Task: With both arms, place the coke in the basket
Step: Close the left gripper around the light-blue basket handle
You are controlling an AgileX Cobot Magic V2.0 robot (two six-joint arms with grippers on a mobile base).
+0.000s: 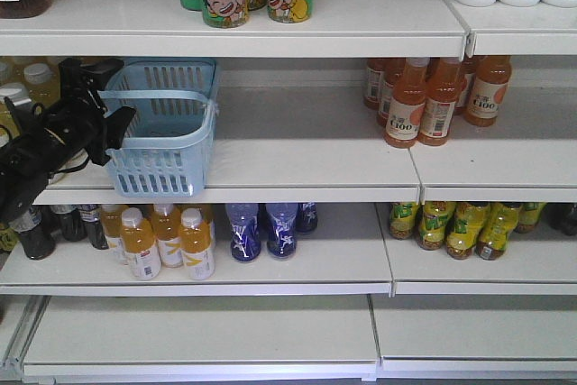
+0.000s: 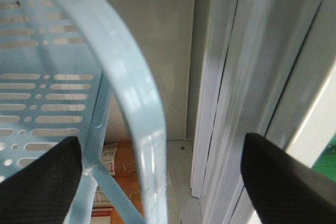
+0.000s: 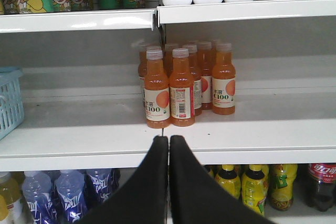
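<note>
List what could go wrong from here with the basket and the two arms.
1. The left gripper is open, its fingers either side of the handle of the basket, which sits at the front edge of the shelf; a skewed pull might tip it off.
2. No coke can shows in any view. The right gripper, shut, faces orange bottles, with a red-labelled cola bottle below; it might pick the wrong item.

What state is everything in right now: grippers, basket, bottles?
Basket, upright on the middle shelf, looks empty.
Left gripper, open, fingers either side of the handle, not clamped.
Right gripper, shut, empty.
Orange bottles, upright, capped.
Coke, a bottle on the shelf below the orange bottles.
</note>
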